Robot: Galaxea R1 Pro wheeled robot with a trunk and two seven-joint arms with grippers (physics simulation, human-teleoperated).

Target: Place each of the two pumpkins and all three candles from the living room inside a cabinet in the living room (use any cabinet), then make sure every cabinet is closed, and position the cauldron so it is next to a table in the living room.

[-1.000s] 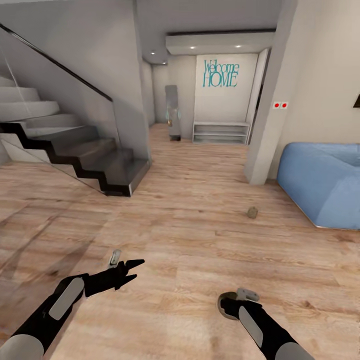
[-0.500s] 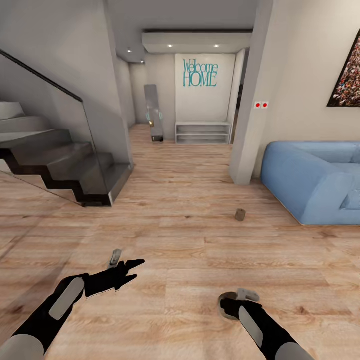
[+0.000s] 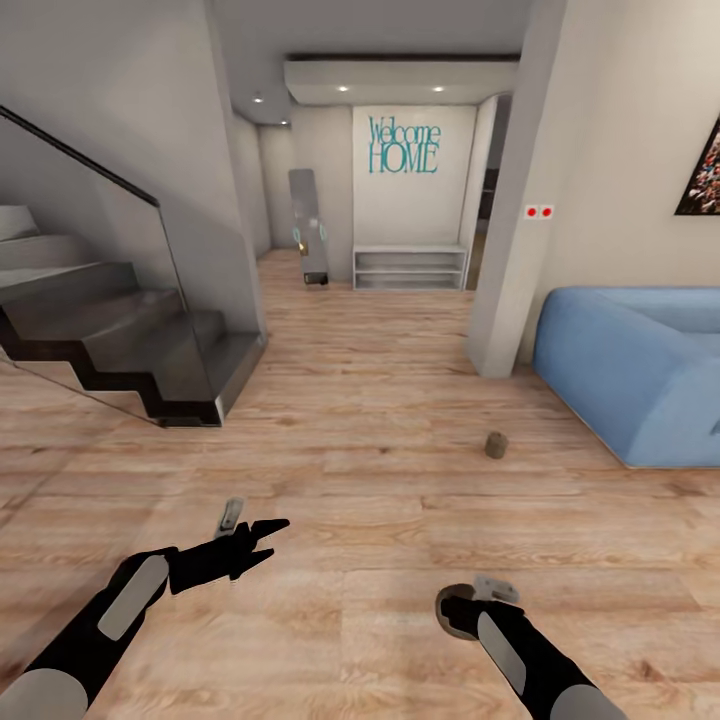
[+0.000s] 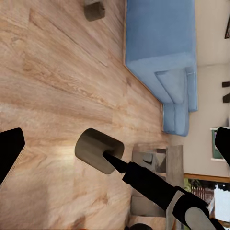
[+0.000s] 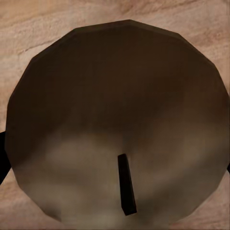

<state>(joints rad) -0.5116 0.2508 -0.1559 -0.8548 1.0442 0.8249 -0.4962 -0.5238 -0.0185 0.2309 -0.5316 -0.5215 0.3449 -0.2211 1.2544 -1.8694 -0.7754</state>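
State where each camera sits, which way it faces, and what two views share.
Head view: on the head, looking forward and down over the floor toward stairs and a blue sofa; both arms show, left gripper open, right gripper holding a candle.
Left wrist view: by the left gripper, facing across the floor to the sofa; its fingertips and the right arm show.
Right wrist view: by the right gripper, facing the candle's top.
Shared: head and left wrist views show the sofa, the candle and a small brown object on the floor.
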